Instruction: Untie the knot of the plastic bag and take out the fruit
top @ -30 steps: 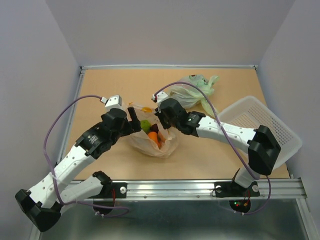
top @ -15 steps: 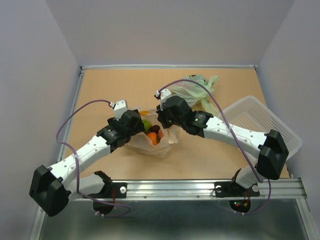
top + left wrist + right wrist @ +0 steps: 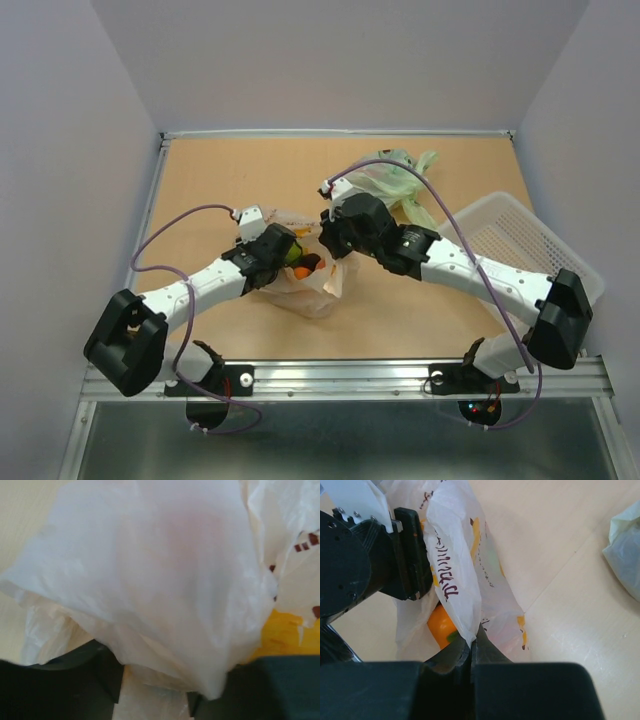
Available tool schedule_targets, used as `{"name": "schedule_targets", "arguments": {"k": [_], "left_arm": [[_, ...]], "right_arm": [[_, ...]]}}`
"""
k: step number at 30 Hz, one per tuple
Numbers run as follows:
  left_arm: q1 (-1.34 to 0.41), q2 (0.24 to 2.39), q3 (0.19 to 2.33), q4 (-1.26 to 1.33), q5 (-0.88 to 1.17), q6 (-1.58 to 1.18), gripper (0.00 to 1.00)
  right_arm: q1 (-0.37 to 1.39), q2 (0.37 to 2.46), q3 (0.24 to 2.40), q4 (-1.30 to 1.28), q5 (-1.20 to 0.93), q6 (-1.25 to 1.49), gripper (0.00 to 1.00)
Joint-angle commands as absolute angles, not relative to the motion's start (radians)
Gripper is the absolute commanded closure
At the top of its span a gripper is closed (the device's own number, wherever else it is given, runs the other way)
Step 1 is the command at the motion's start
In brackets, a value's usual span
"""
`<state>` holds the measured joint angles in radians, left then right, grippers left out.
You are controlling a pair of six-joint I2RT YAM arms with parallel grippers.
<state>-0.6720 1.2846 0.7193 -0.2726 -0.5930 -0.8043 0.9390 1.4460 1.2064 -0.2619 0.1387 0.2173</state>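
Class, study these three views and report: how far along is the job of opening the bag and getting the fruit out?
Done: the bag looks open, no knot showing. In hand: the left gripper is still closing on the plastic; the right gripper pinches it, holding the mouth apart. Left: the fruit sits inside.

Even, soft light; faint shadows. Left wrist view blurred, close-up plastic bag (image 3: pixel 165 580) washed out.
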Motion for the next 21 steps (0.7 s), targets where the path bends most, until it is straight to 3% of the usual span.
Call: {"name": "schedule_targets", "arguments": {"k": [1,4,13,21], "left_arm": [[-0.664,1.286,0.701,-0.253,-0.632,-0.821,0.71],[-0.664,1.264,0.696,-0.250,-0.630,-0.799,1.00],[-0.660,1.016,0.692,-0.290,-0.543,-0.663,1.00],[-0.650,0.787,0.698,-0.440,-0.443,-0.652,1.00]], "right_arm": [[0.942,1.416,1.189,-0.235,0.211,0.232,1.00],[0.924,1.420,1.171,-0.235,0.290,0.232,0.99],[0.537,1.520,1.143,-0.221,0.269,0.313,0.99],[0.483,1.624,1.206,-0.209,0.248,0.367,0.99]]}}
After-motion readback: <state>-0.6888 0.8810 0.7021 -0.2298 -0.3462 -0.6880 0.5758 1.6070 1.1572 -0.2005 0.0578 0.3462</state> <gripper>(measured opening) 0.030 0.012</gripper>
